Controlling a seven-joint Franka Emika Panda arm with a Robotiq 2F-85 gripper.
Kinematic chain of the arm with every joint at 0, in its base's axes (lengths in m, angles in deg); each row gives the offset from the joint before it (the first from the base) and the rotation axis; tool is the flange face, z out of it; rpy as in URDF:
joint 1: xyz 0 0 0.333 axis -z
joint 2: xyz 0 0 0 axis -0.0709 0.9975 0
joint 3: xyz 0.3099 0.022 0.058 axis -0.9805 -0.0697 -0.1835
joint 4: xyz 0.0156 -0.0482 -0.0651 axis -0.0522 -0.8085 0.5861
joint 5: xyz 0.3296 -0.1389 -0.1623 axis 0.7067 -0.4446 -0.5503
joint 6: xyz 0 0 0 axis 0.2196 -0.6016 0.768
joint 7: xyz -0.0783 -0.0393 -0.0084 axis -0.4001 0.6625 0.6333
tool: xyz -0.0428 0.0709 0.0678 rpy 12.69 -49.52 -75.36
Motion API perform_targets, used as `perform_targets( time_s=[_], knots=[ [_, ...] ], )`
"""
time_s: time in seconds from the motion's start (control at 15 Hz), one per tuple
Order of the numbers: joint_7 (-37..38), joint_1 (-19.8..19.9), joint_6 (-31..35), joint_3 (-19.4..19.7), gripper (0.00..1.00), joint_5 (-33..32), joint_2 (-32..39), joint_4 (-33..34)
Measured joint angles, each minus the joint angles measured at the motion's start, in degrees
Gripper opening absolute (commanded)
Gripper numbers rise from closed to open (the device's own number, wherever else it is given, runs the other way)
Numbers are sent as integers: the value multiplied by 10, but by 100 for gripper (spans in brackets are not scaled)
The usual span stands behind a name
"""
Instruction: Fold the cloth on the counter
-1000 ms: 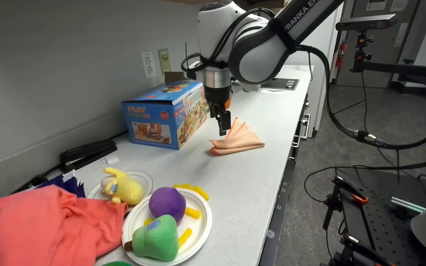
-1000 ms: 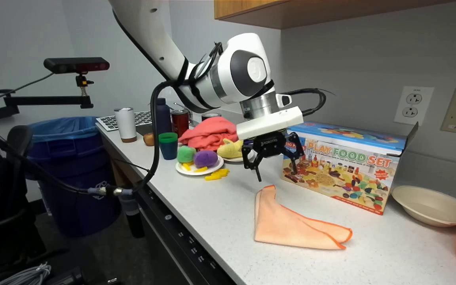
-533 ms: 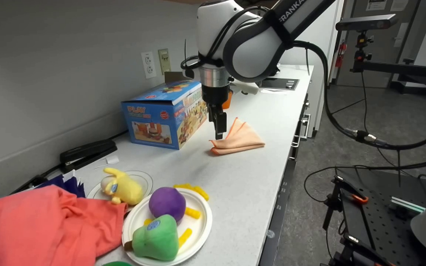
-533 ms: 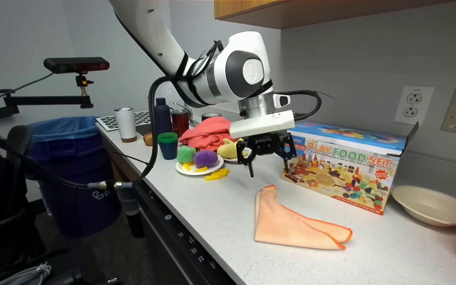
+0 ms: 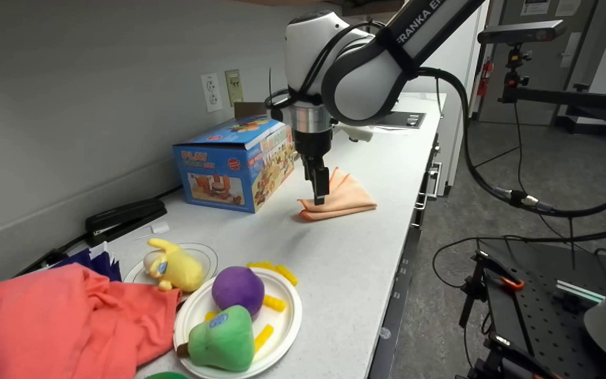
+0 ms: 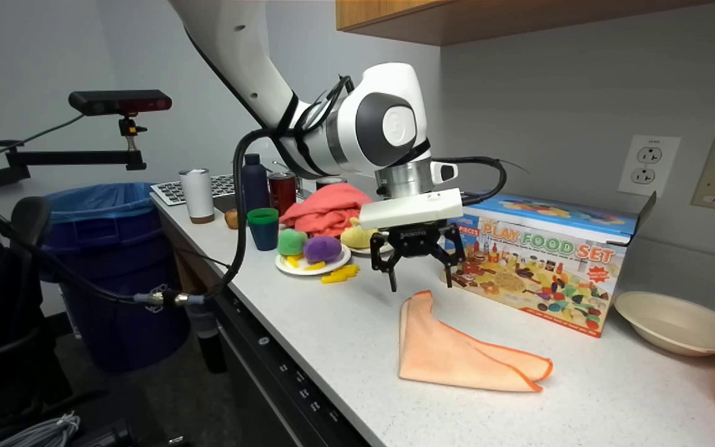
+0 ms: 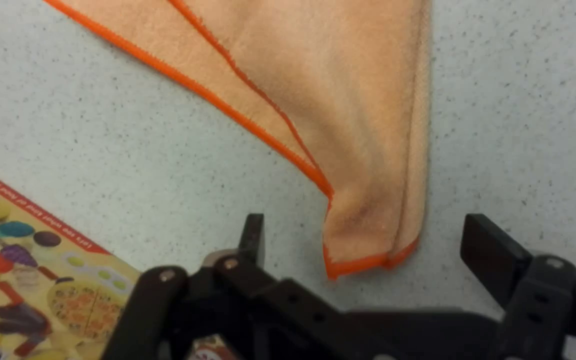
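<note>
- The orange-hemmed peach cloth (image 6: 457,360) lies on the pale, speckled desk (image 6: 332,329); in an exterior view the Play Food Set box (image 6: 537,267) stands near it at one o'clock, the beige bowl (image 6: 674,320) is at three, and the white plate (image 6: 303,272) is well off towards ten.
- The pincer (image 6: 421,286) hangs over the desk by the cloth's narrow end, its jaws spread wide and nothing held between them.
- In the wrist view that end points to six o'clock; one jaw shows at its nine o'clock side, the other at its three, and neither seems to touch it.
- The cloth looks loosely doubled: two hems fan out towards ten o'clock, and an under-layer peeps out along the three o'clock side. I take the fold to be part done.
- I expect it to be light and limp, with a fuzzy nap that should not slip; nothing to break, though it will rumple if pushed.
- Best hold: the narrow end, just in from its hem, where the layers gather. The pinch should go in low to catch them all; a shallow one may lift only the top layer.
</note>
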Motion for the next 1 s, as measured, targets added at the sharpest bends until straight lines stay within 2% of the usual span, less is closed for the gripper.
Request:
perform_targets(
  time_s=[0.47, 0.67, 0.8, 0.87, 1.0],
  knots=[
    [1, 3, 8, 5, 100, 0, 20, -25],
    [3, 0, 8, -2, 78, 0, 22, -23],
    [5, -1, 8, -8, 73, 2, 22, -21],
    [5, -1, 8, -9, 54, 9, 22, -21],
    [5, -1, 9, -12, 50, 22, 23, -21]
  ],
)
